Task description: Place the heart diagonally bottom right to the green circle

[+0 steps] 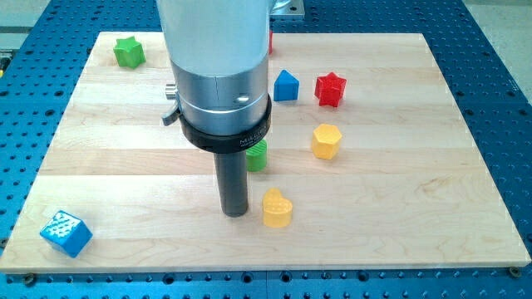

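The yellow heart (277, 208) lies on the wooden board (416, 199), below the middle. The green circle (258, 155) sits just above and slightly left of the heart, partly hidden behind my arm. My tip (235, 213) rests on the board just left of the heart, close to it, and below the green circle.
A yellow hexagon (327, 141) lies right of the green circle. A blue block (286, 85) and a red star (330, 89) sit above it. A green star (129, 51) is at the top left. A blue cube (66, 232) is at the bottom left. A red block (271, 41) peeks from behind the arm.
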`<control>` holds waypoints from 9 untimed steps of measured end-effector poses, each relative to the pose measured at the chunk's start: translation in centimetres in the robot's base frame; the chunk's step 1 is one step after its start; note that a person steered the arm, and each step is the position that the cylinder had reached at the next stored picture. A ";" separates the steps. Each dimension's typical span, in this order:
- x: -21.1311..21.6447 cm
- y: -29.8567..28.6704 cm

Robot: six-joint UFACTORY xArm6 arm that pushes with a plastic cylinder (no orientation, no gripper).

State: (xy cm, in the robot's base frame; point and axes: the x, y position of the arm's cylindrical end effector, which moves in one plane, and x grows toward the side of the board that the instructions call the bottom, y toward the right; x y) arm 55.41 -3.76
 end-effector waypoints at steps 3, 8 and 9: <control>-0.3 0.6; -0.3 8.3; -0.3 7.1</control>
State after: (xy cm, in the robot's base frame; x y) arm 55.07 3.36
